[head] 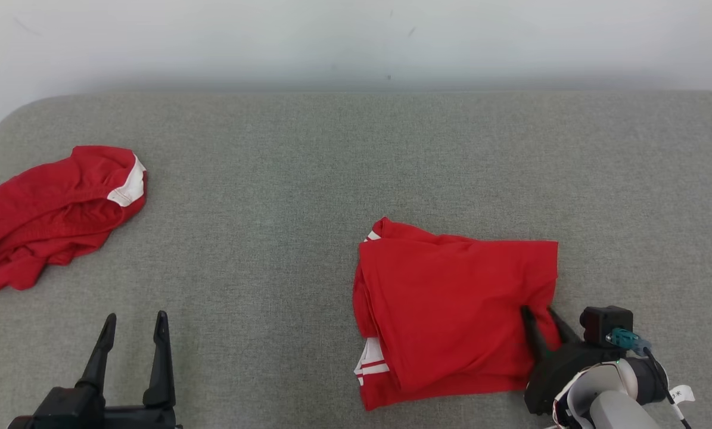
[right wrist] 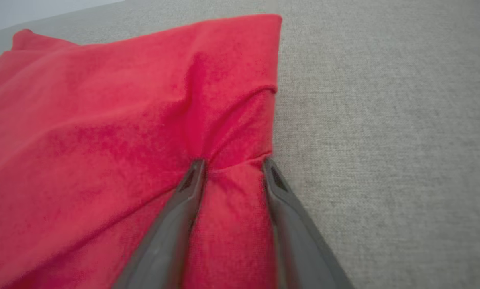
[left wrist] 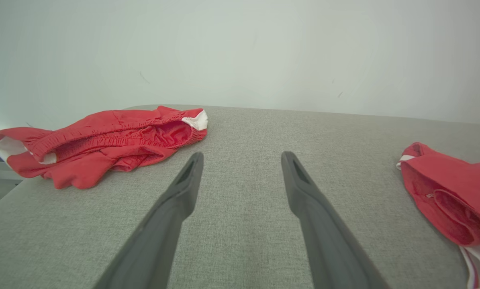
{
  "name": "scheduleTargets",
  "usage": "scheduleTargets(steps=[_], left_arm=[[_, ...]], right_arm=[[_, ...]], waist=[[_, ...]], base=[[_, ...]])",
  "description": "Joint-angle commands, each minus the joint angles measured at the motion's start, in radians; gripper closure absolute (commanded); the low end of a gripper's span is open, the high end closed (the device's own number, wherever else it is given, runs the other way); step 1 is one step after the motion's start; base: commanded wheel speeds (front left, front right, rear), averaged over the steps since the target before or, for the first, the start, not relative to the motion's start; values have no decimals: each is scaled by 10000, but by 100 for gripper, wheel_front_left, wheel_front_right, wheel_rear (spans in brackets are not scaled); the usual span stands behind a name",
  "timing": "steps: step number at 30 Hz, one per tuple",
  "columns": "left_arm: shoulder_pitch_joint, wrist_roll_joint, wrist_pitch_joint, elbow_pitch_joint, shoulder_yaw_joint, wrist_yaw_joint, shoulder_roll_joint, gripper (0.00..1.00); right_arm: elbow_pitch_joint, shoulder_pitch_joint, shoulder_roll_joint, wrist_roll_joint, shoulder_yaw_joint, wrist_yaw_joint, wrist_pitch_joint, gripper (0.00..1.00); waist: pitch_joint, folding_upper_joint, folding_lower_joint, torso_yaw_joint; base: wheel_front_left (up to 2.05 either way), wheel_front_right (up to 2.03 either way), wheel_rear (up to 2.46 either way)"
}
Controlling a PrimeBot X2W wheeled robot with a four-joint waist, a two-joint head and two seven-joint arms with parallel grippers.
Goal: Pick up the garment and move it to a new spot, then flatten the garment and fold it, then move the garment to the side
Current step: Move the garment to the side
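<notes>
We see one grey padded surface (head: 308,179), pale wall (head: 332,42) | two red garments: folded garment (head: 451,310) right of centre, crumpled garment (head: 52,214) far left | left gripper (head: 136,319) spread, empty | right gripper (head: 537,311) straddles folded garment's bunched edge, grasp unclear.

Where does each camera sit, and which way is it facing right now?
Head view: on the head, facing forward and down at the table; folded garment right, crumpled garment left; left gripper lower left, right gripper lower right.
Left wrist view: on the left wrist, facing low across the table toward the wall; its jaws wide apart.
Right wrist view: on the right wrist, close over the folded garment's edge; its jaws straddle a pucker of cloth.
Shared: head and left wrist views both show both garments.
</notes>
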Motion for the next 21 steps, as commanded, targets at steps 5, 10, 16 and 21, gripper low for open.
scheduleTargets(steps=[5, 10, 16, 21], left_arm=[[-245, 15, -34, -29, 118, 11, -14, 0], [-485, 33, -34, -91, 40, 11, -74, 0], [-1135, 31, -34, -463, -259, 11, -214, 0], [-1688, 10, -34, -909, -365, 11, -108, 0]], right_arm=[[194, -811, -148, 199, 319, -25, -324, 100], [228, -1659, -417, 242, 555, -25, -399, 100], [262, -3173, -1029, 367, 715, -25, -380, 100], [228, -4287, -1920, 386, 762, -25, -364, 100]], waist=[[264, 0, 1, -102], [613, 0, 1, -135], [1615, 0, 1, -227], [2648, 0, 1, -557]], base=[[0, 0, 0], [0, 0, 0], [0, 0, 0], [0, 0, 0]])
